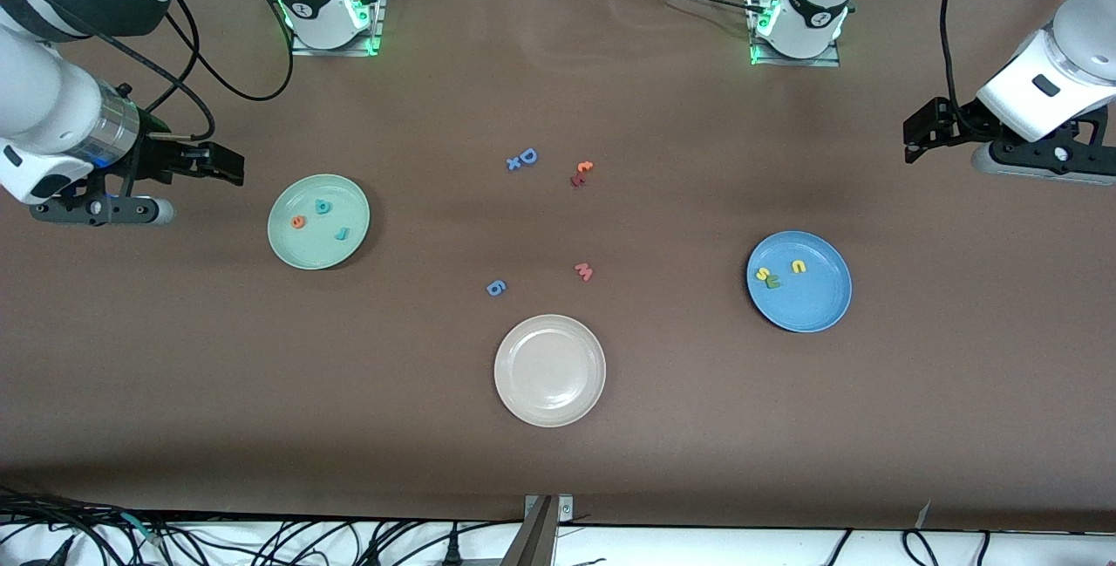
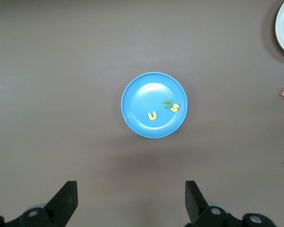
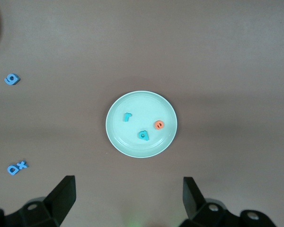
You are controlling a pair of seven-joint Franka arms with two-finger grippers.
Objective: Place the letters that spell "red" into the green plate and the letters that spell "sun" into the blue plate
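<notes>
The green plate [image 1: 318, 252] lies toward the right arm's end of the table. On it are an orange "e" [image 1: 298, 221], a teal "d" [image 1: 323, 207] and a teal "r" [image 1: 342, 234]. The blue plate [image 1: 806, 304] lies toward the left arm's end and holds a yellow "s" [image 1: 762, 274], a dark green "n" [image 1: 773, 282] and a yellow "u" [image 1: 798, 266]. My right gripper [image 1: 228, 165] hangs open and empty beside the green plate [image 3: 132, 104]. Well clear of the blue plate [image 2: 142, 99], my left gripper [image 1: 908, 140] is also open and empty.
A beige plate [image 1: 549, 370] sits mid-table, nearest the front camera. Loose letters lie in the middle: a blue "D" with an "x" [image 1: 523, 159], a red and orange pair [image 1: 581, 173], a pink "w" [image 1: 583, 271] and a blue "6" piece [image 1: 495, 288].
</notes>
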